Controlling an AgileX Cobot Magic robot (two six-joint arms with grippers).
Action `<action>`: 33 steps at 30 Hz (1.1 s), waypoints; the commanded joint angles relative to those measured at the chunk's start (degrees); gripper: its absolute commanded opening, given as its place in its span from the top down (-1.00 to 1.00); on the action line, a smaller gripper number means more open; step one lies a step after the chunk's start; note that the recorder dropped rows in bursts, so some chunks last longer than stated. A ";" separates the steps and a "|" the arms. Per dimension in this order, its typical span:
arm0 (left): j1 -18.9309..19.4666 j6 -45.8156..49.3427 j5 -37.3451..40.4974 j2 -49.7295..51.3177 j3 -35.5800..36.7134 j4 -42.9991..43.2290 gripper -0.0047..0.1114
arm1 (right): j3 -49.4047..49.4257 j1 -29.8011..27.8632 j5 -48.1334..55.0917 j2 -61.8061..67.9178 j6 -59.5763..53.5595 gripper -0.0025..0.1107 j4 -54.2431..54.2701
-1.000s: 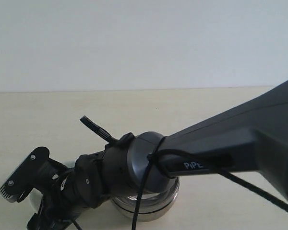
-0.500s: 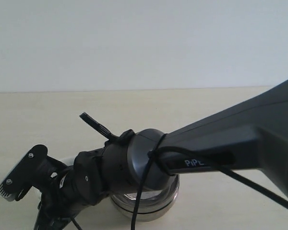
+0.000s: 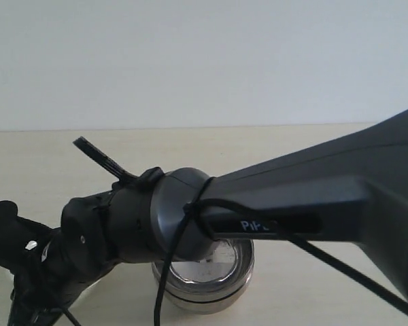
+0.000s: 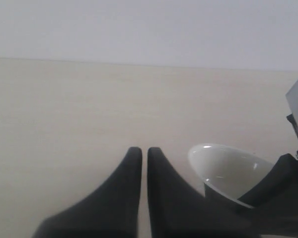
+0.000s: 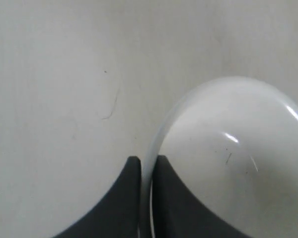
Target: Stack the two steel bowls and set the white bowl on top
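Observation:
My right gripper (image 5: 148, 166) is shut on the rim of the white bowl (image 5: 228, 158), one finger inside it and one outside. The bowl hangs tilted above the pale table. The left wrist view shows the same white bowl (image 4: 226, 167) just beside my left gripper (image 4: 140, 151), which is shut with nothing between its fingers. In the exterior view the right arm's wrist (image 3: 122, 224) reaches across to the lower left. Behind it stands shiny steel bowl ware (image 3: 207, 282) with a banded outside. I cannot tell whether it is one bowl or two nested.
The pale wooden table (image 3: 272, 146) runs back to a plain white wall. The right arm's thick forearm (image 3: 340, 197) and its cable (image 3: 173, 272) cross over the steel ware. Bare tabletop (image 4: 64, 109) lies ahead of the left gripper.
The right arm's wrist has swung left and slightly higher in the exterior view, and its gripper has shut on the white bowl. More of the steel ware's inside now shows.

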 commanded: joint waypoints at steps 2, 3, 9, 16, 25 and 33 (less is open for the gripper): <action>-0.29 -0.27 -0.51 -0.18 0.17 0.00 0.85 | -1.62 0.29 1.61 -0.23 1.53 0.96 -4.19; -0.29 -0.27 -0.51 -0.18 0.17 0.00 0.85 | -1.62 0.29 1.61 -0.50 2.61 0.96 -5.89; -0.29 -0.27 -0.51 -0.18 0.17 0.00 0.85 | -1.62 0.29 3.41 -4.84 17.14 0.96 -21.00; -0.29 -0.27 -0.51 -0.18 0.17 0.00 0.85 | -1.62 0.29 14.10 -13.05 37.13 0.96 -45.67; -0.29 -0.27 -0.40 -0.18 0.17 0.00 0.85 | 7.36 -3.94 21.17 -19.80 50.26 0.96 -53.53; -0.29 -0.27 -0.40 -0.18 0.17 0.00 0.85 | 23.96 -4.27 13.91 -28.07 53.23 0.96 -50.43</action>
